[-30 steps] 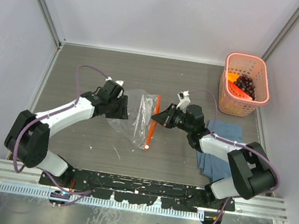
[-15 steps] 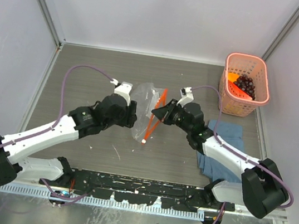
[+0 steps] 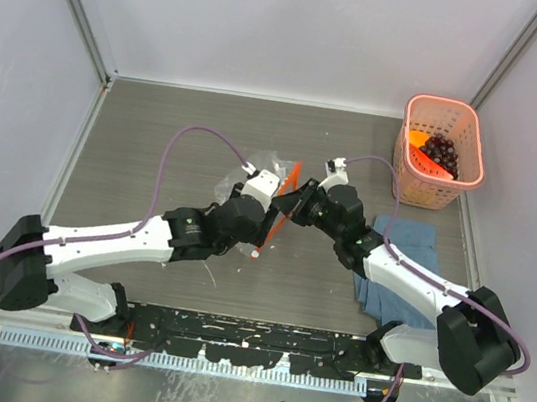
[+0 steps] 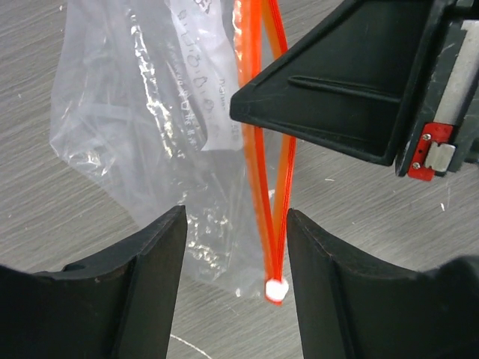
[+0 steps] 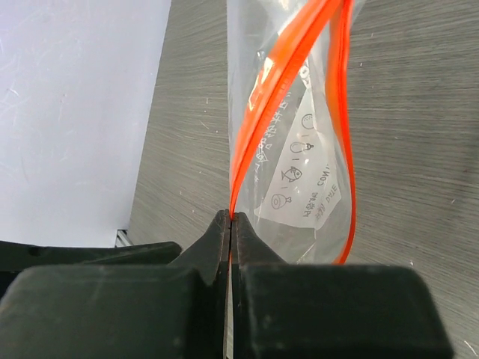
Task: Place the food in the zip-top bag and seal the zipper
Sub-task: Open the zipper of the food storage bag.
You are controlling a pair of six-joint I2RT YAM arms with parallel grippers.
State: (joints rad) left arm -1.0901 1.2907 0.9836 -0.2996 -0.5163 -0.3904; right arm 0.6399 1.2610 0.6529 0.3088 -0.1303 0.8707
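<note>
The clear zip-top bag (image 3: pixel 250 173) hangs off the table by its mouth, near the middle. My right gripper (image 3: pixel 290 202) is shut on one lip of the red-orange zipper (image 5: pixel 277 97) and holds the mouth partly open. My left gripper (image 3: pixel 261 235) is open. Its jaws stand on either side of the zipper's lower end and white slider (image 4: pixel 275 290), with no visible contact. The bag (image 4: pixel 150 112) looks empty. The dark grape bunch (image 3: pixel 443 153) and an orange-yellow fruit (image 3: pixel 419 143) lie in the pink basket. The green fruit is hidden.
The pink basket (image 3: pixel 470 140) stands at the far right corner. A folded blue cloth (image 3: pixel 404 257) lies under my right arm. Light walls close the table on three sides.
My left arm has swung rightward from the bag's left side, bringing the open gripper to the zipper's lower end. My right gripper lifted the zipper edge slightly and has kept its hold.
</note>
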